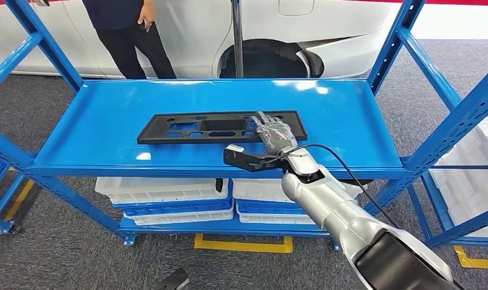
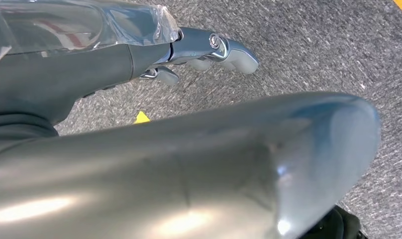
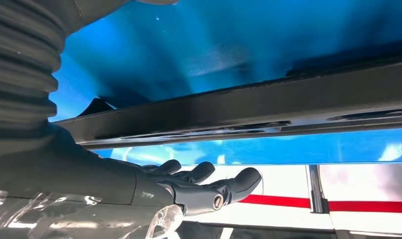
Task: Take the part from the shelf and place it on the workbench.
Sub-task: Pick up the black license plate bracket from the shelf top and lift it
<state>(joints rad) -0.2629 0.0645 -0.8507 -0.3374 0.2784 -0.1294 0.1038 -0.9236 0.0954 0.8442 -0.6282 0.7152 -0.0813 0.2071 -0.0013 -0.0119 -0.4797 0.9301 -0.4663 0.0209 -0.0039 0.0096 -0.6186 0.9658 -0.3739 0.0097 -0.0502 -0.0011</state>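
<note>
Part (image 1: pixel 220 126), flat black panel, lies on blue shelf (image 1: pixel 109 133). Right hand (image 1: pixel 275 132) over its right end, fingers spread, gripping nothing. Left hand (image 2: pixel 209 50) hangs over carpet, fingers curled, empty.

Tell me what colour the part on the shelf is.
Black. The part lies flat on the blue shelf; the head view shows it best.

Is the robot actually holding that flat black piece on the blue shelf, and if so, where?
No. The right hand lies on the black part near its right end, fingers stretched out; it is not gripping it. The left hand holds nothing.
</note>
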